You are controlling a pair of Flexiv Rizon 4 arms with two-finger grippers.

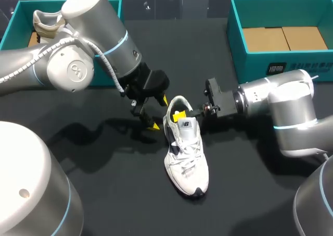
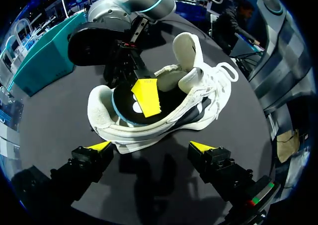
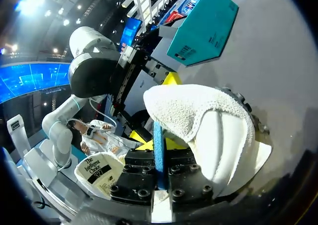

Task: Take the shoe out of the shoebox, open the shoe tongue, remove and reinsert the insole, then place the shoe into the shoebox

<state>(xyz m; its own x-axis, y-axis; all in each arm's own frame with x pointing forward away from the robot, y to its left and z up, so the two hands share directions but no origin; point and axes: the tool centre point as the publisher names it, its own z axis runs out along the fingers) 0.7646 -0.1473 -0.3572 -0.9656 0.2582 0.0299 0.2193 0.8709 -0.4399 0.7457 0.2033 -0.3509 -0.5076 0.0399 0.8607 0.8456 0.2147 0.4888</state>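
At the far left corner of the table [image 1: 104, 194], a teal left shoebox [image 1: 14, 18] with a pale shoe [image 1: 46, 23] lying inside. Entering from that side, the left arm [image 1: 78, 53], bent down over the dark top. At its end, the left gripper [image 1: 159, 112], fingers spread wide and holding nothing, yellow tips just short of the heel.

Next to the right, in the middle of the table and outside both boxes, the white shoe [image 1: 186, 160]. Stands on its sole, heel toward the far edge, toe toward the near one. In the left wrist view, tongue [image 2: 186, 48] standing up out of the opening. Also there, a dark insole [image 2: 126, 111] with a light blue rim, lifted at the heel end.

Over the right side of the collar, the right gripper [image 1: 182, 114], one yellow tip lying on top of the insole inside the heel. Seen from its own wrist, fingers nearly together with the insole's blue edge pinched between them, white heel lining just beside. Behind it, the right arm [image 1: 283, 108], stretched level from the right edge.

At the far right corner, a teal right shoebox [image 1: 237, 38], brown cardboard showing on its floor.
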